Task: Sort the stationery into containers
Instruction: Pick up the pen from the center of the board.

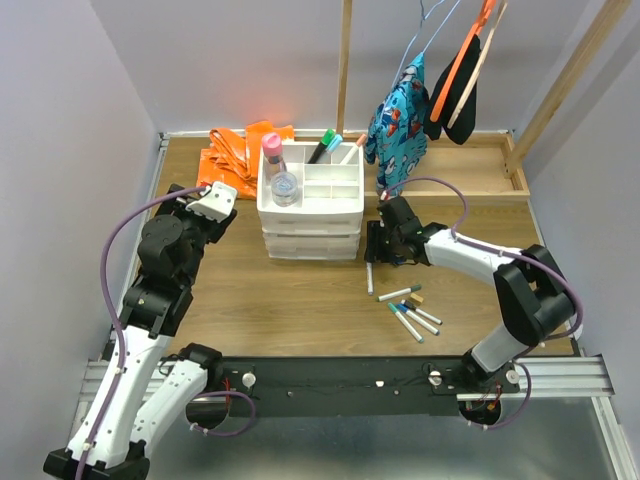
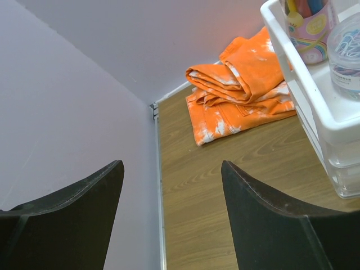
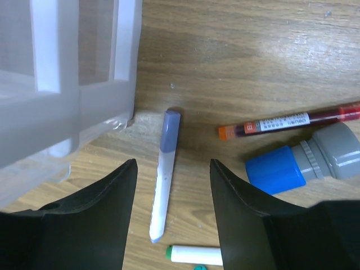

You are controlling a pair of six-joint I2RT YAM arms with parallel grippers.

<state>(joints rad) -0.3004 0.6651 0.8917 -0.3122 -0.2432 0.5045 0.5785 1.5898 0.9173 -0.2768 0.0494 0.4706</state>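
White marker [image 3: 161,194], purple-grey cap [image 3: 170,130], flat — right fingers [image 3: 101,216] wide over it, left fingers [image 2: 73,225] wide, empty.

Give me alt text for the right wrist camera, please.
The open right gripper hovers over a white marker with a purple-grey cap lying on the wooden table by the white drawer unit. A red pen and a blue-capped highlighter lie to the right.

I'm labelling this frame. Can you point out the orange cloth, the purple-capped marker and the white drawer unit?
orange cloth [image 2: 247,67]: left wrist view, on its top fold.
purple-capped marker [image 3: 162,191]: right wrist view, on its white barrel.
white drawer unit [image 1: 310,238]: top external view, on a front drawer face.
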